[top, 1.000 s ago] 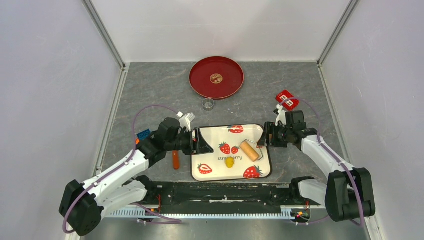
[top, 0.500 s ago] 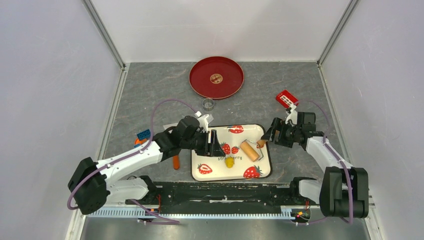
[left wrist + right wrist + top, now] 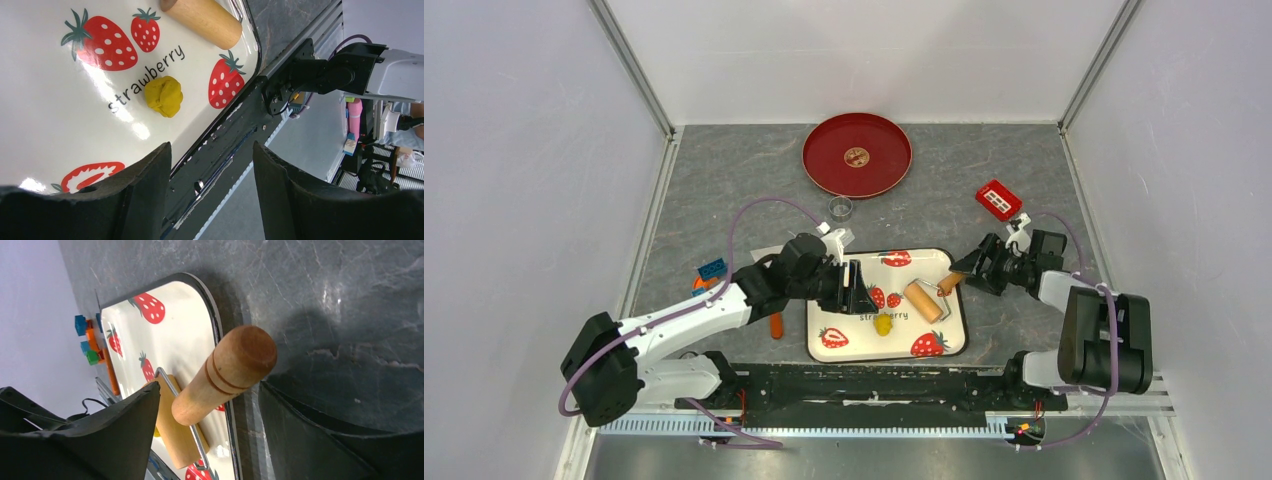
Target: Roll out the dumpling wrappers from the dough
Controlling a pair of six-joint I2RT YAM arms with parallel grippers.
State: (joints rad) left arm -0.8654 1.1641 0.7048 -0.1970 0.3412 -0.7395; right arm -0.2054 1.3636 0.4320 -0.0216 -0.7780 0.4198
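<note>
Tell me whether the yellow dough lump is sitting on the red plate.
No, the yellow dough lump lies on the strawberry tray, right beside the printed word strawberry.

Both arms are built in the same way: long white shells joined by round black joints. Behind the left hand [image 3: 864, 288], the white left arm [image 3: 679, 325] ends in a heavy black block [image 3: 596, 372]. Behind the right hand [image 3: 964, 272], the white right arm [image 3: 1056, 290] ends in the same kind of black block [image 3: 1092, 350]. A thin purple cable [image 3: 769, 201] runs back from the left hand along its arm, and a second purple cable [image 3: 1115, 350] follows the right arm. Each hand is black. The left fingers [image 3: 132, 200] are broad, matt black and slightly rough, with rounded edges. The right fingers [image 3: 325, 440] look the same.
</note>
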